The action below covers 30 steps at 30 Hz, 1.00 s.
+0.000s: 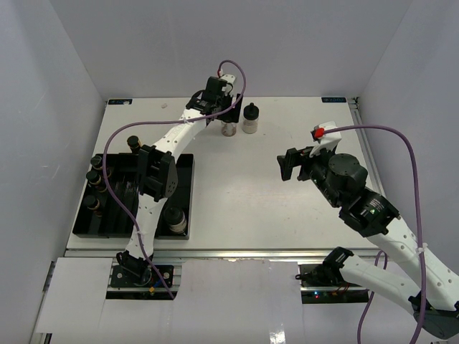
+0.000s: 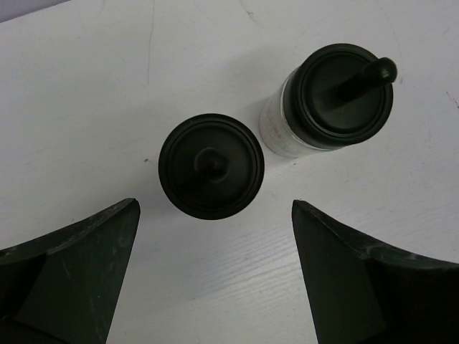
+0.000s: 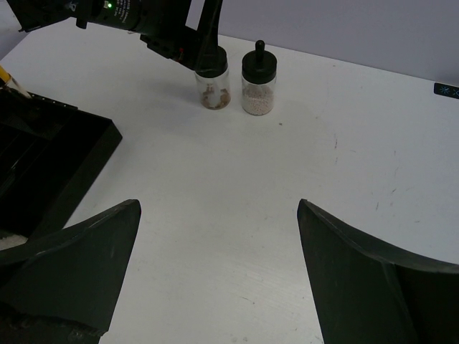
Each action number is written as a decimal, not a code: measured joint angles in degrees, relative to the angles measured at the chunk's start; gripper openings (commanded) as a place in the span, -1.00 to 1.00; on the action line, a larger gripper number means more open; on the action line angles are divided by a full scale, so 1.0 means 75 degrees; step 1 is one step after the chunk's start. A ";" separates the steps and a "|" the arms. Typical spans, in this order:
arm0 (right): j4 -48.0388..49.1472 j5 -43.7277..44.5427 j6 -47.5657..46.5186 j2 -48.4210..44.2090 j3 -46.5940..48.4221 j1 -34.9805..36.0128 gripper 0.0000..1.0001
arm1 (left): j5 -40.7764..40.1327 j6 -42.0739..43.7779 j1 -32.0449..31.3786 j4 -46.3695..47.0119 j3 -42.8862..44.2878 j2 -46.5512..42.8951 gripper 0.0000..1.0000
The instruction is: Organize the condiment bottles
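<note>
Two squat black-capped bottles stand side by side at the far middle of the table: one with brownish contents (image 1: 229,130) and one with pale powder (image 1: 250,119). My left gripper (image 1: 225,111) hangs open just above the brownish one. In the left wrist view its cap (image 2: 211,165) lies just ahead of the gap between the fingers, and the pale bottle (image 2: 337,97) is to the right. My right gripper (image 1: 290,165) is open and empty over the table's middle right. Its view shows both bottles, the brownish one (image 3: 213,80) and the pale one (image 3: 259,80), far ahead.
A black slotted tray (image 1: 185,166) sits at the near left. It holds several slim bottles (image 1: 94,177) on its left side and a squat bottle (image 1: 176,220) at its near right corner. The tray's corner shows in the right wrist view (image 3: 79,136). White walls enclose the table.
</note>
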 measured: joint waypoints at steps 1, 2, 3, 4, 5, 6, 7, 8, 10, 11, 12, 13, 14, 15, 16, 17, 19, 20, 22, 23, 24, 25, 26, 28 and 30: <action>0.0000 0.0002 -0.0011 0.0014 0.0000 0.0000 0.93 | 0.0004 0.0007 0.0021 0.0059 -0.0032 0.0004 0.96; 0.0002 0.0004 -0.0022 0.0022 0.0000 0.0000 0.93 | 0.0022 0.0022 0.0048 0.0142 -0.0054 0.0004 0.96; 0.0005 0.0015 -0.0033 0.0021 0.0000 0.0000 0.93 | 0.0040 0.0031 0.0069 0.0250 -0.0066 0.0004 0.96; 0.0011 0.0026 -0.0044 0.0020 0.0000 0.0000 0.93 | 0.0060 0.0043 0.0090 0.0367 -0.0079 0.0004 0.96; 0.0023 0.0032 -0.0055 0.0020 0.0000 0.0000 0.93 | 0.0085 0.0060 0.0115 0.0487 -0.0097 0.0004 0.96; 0.0045 0.0043 -0.0074 0.0020 0.0000 0.0000 0.93 | 0.0109 0.0076 0.0133 0.0595 -0.0128 0.0004 0.96; 0.0064 0.0062 -0.0095 0.0020 0.0000 0.0000 0.93 | 0.0152 0.0093 0.0147 0.0673 -0.0158 0.0004 0.96; 0.0084 0.0090 -0.0115 0.0020 0.0000 0.0000 0.93 | 0.0225 0.0111 0.0155 0.0717 -0.0177 0.0012 0.96; 0.0126 0.0147 -0.0147 0.0020 0.0000 0.0000 0.93 | 0.0383 0.0141 0.0169 0.0806 -0.0197 0.0046 0.96; 0.0146 0.0168 -0.0159 0.0020 0.0000 0.0000 0.93 | 0.0447 0.0151 0.0169 0.0868 -0.0211 0.0070 0.96; 0.0158 0.0190 -0.0168 0.0020 0.0000 0.0000 0.93 | 0.0507 0.0164 0.0169 0.0924 -0.0229 0.0103 0.96; 0.0163 0.0213 -0.0175 0.0020 0.0000 0.0000 0.93 | 0.0563 0.0180 0.0169 0.0978 -0.0250 0.0142 0.96; 0.0166 0.0229 -0.0180 0.0019 0.0000 0.0000 0.93 | 0.0616 0.0192 0.0169 0.1022 -0.0264 0.0186 0.96; 0.0166 0.0235 -0.0183 0.0016 0.0000 0.0000 0.93 | 0.0665 0.0200 0.0169 0.1054 -0.0265 0.0238 0.96; 0.0166 0.0249 -0.0185 0.0010 0.0000 0.0000 0.93 | 0.0700 0.0205 0.0169 0.1079 -0.0269 0.0303 0.96; 0.0166 0.0267 -0.0186 -0.0001 0.0000 0.0000 0.93 | 0.0715 0.0207 0.0169 0.1100 -0.0272 0.0365 0.95; 0.0166 0.0296 -0.0194 -0.0045 -0.0007 0.0000 0.93 | 0.0717 0.0207 0.0167 0.1122 -0.0273 0.0489 0.94; 0.0167 0.0308 -0.0203 -0.0070 -0.0009 0.0000 0.93 | 0.0715 0.0206 0.0166 0.1120 -0.0277 0.0530 0.94; 0.0173 0.0326 -0.0224 -0.0117 -0.0009 0.0000 0.93 | 0.0710 0.0204 0.0169 0.1131 -0.0295 0.0593 0.94; 0.0175 0.0338 -0.0238 -0.0135 -0.0009 0.0000 0.93 | 0.0700 0.0204 0.0169 0.1162 -0.0327 0.0605 0.94; 0.0181 0.0342 -0.0246 -0.0145 -0.0009 0.0000 0.93 | 0.0686 0.0204 0.0169 0.1219 -0.0366 0.0605 0.93; 0.0192 0.0345 -0.0259 -0.0149 -0.0009 0.0000 0.93 | 0.0675 0.0205 0.0169 0.1282 -0.0405 0.0605 0.92; 0.0207 0.0346 -0.0276 -0.0148 -0.0010 0.0000 0.93 | 0.0664 0.0209 0.0169 0.1351 -0.0444 0.0605 0.90; 0.0247 0.0346 -0.0309 -0.0146 -0.0025 0.0000 0.93 | 0.0643 0.0225 0.0169 0.1484 -0.0519 0.0605 0.88; 0.0307 0.0346 -0.0329 -0.0145 -0.0064 0.0000 0.93 | 0.0635 0.0246 0.0169 0.1589 -0.0582 0.0605 0.87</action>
